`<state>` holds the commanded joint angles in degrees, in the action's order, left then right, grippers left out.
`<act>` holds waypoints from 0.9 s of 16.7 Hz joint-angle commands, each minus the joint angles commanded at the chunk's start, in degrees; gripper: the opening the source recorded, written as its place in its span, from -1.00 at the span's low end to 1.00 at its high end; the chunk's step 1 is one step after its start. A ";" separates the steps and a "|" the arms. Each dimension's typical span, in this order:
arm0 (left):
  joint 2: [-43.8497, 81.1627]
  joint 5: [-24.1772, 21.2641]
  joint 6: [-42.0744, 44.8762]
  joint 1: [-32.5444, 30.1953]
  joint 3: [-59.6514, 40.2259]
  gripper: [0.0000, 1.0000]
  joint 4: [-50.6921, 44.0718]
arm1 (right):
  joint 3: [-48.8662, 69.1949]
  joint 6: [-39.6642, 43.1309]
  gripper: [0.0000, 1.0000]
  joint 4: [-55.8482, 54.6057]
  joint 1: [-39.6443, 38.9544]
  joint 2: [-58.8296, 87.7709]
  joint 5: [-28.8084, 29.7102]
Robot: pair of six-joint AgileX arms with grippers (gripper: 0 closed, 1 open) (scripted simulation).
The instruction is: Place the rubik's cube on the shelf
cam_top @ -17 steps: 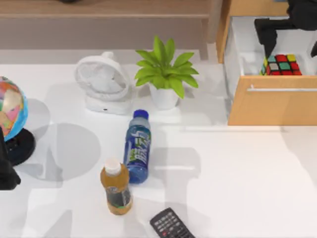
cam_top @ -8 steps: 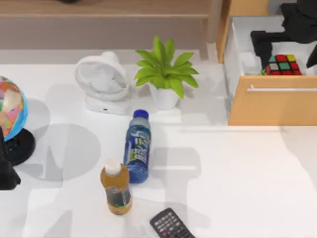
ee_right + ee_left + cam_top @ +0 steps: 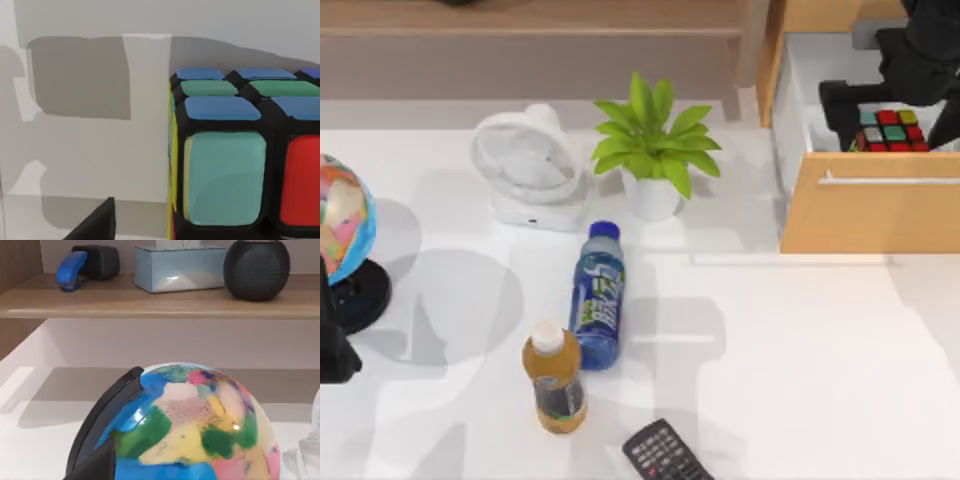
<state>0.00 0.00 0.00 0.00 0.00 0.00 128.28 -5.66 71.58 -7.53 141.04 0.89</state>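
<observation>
Right gripper (image 3: 897, 100) sits over the open drawer (image 3: 865, 205) of the cabinet at the far right, its dark fingers standing on either side of the rubik's cube (image 3: 890, 131), spread wide, and we see no contact with the cube. In the right wrist view the cube's teal and red stickers loom close against the drawer's pale floor. The cube rests inside the drawer, just behind the drawer front.

Progress, as we judge it: early. Approach looks nearly complete; grasp, lift, carry to the shelf (image 3: 530, 20) at the far left, and release all remain. The shelf board already bears a stapler (image 3: 72, 267), a tissue box (image 3: 177, 267) and a dark round speaker (image 3: 256, 269), so we must pick a bare stretch.

Left gripper (image 3: 335, 350) is parked at the near left beside the globe (image 3: 342, 215); we cannot tell its finger state.

Count: one cube, one globe, one fan (image 3: 528, 165), one potted plant (image 3: 655, 145), two bottles (blue (image 3: 597, 295), orange (image 3: 553, 378)), one remote (image 3: 665, 452).
</observation>
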 joint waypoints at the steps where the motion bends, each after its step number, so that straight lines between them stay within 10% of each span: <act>1: 0.00 0.00 0.00 0.00 0.00 1.00 0.00 | 0.07 0.00 1.00 -0.04 0.01 0.08 0.00; 4: 0.00 0.00 0.00 0.00 0.00 1.00 0.00 | 0.07 0.00 1.00 -0.04 0.01 0.08 0.00; 15: 0.00 0.00 0.00 0.00 0.00 1.00 0.00 | 0.07 0.00 -0.66 -0.04 0.01 0.08 0.00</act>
<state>0.00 0.00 0.00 0.00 0.00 0.00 128.35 -5.66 71.54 -7.53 141.11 0.89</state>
